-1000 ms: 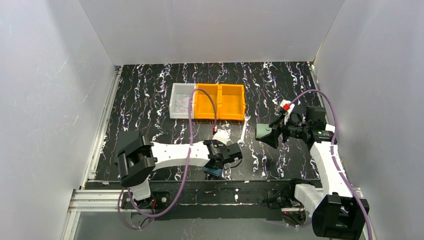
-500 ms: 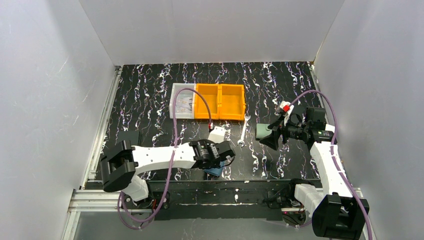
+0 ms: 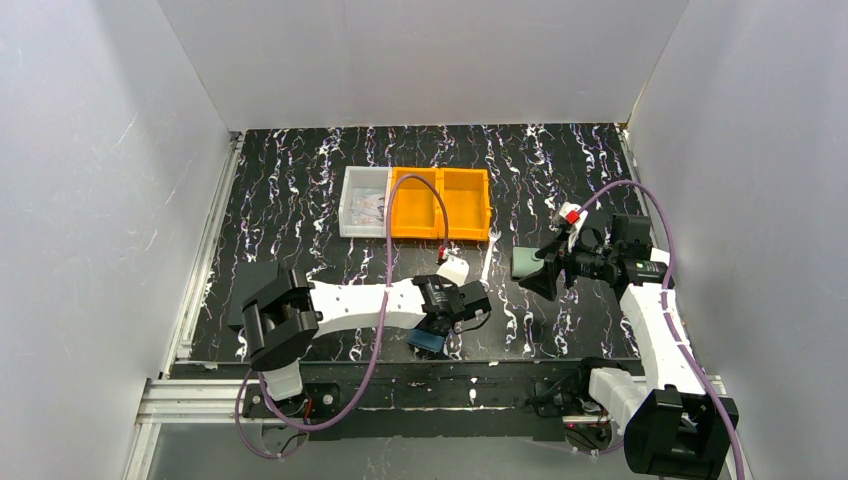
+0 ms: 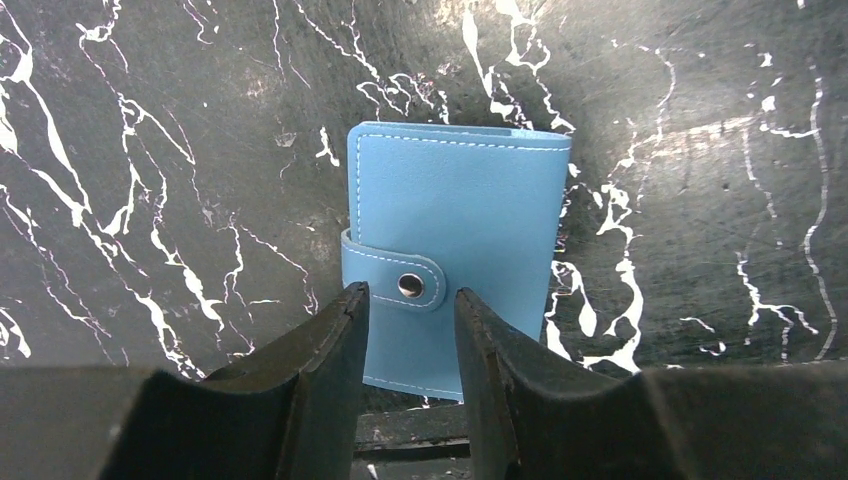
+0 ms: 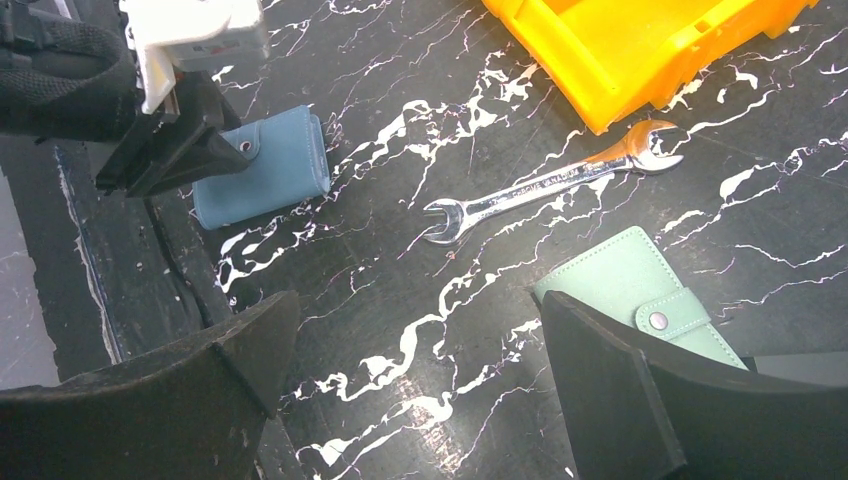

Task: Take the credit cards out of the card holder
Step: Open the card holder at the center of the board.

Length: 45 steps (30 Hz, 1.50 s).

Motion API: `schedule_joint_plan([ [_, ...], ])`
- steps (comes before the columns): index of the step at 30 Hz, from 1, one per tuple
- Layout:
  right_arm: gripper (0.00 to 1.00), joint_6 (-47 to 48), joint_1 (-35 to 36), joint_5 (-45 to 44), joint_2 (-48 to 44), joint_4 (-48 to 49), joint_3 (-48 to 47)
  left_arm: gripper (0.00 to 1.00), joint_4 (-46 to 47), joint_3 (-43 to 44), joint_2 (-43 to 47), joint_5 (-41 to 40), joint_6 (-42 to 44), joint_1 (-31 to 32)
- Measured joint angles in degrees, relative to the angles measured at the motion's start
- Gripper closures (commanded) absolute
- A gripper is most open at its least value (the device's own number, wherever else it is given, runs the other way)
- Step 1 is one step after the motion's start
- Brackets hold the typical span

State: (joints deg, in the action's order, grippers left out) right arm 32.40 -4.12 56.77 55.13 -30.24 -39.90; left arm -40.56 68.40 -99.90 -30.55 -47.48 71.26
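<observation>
Shifted right since half a second ago: left arm's elbow and wrist, with the purple cable (image 3: pixel 388 250) looped over the bins. No change at the right arm.

Down at the near edge of the black marbled table (image 3: pixel 300 180), left gripper (image 4: pixel 410 300), jaws parted by a narrow gap and clamped on nothing. Fingers (image 4: pixel 325 375) straddling the snap tab (image 4: pixel 400 283) of the card holder (image 4: pixel 455 220). Possibly touching the cover with the tips; not clear from the wrist view. Holder flat on the table, shut, tab buttoned across its front, lower part covered by the two fingers. In the top view, largely hidden beneath the left wrist.

Over the right side of the table, well apart from the holder, right gripper (image 5: pixel 415 320), spread wide and empty. Just under one of its fingers, a pale green snap pouch (image 5: pixel 640 290), shut, one corner hidden by that finger. Between pouch and holder, a steel open-ended wrench (image 5: pixel 550 185), lying flat, one end close to an orange bin (image 5: pixel 640 40). Further back, side by side in a row: a clear bin (image 3: pixel 363 200) on the left, then the orange bins.

By count: one blue card holder, one green pouch, one wrench, two orange bins, one clear bin, two grippers.
</observation>
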Motion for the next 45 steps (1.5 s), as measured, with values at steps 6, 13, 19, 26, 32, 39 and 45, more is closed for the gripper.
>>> schedule_joint_plan([
  [6,0.0,0.3,0.0,0.0,0.0,-0.1,0.0,0.7,-0.2,0.2,-1.7,0.3,1.2,-0.7],
  [13,0.0,0.8,0.0,0.0,0.0,-0.2,0.0,0.88,1.1,0.0,-1.9,1.2,1.9,-1.1],
  [19,0.0,1.1,0.0,0.1,0.1,-1.3,0.0,1.0,5.4,-4.0,1.4,1.4,3.1,-2.1],
  [26,0.0,2.4,0.0,1.3,0.3,-2.2,0.0,1.0,9.9,-9.7,7.9,4.3,3.6,-4.7],
  [32,0.0,3.5,0.2,2.6,2.1,-3.3,0.0,1.0,15.3,-15.8,15.6,9.8,3.0,-9.0],
  [39,0.0,4.7,4.2,3.3,2.4,-4.0,0.0,1.0,22.5,-23.2,22.3,15.9,1.1,-12.8],
  [45,0.0,8.5,14.3,-1.0,5.0,-6.6,-1.5,1.0,30.0,-30.6,26.9,21.2,-1.3,-15.8],
])
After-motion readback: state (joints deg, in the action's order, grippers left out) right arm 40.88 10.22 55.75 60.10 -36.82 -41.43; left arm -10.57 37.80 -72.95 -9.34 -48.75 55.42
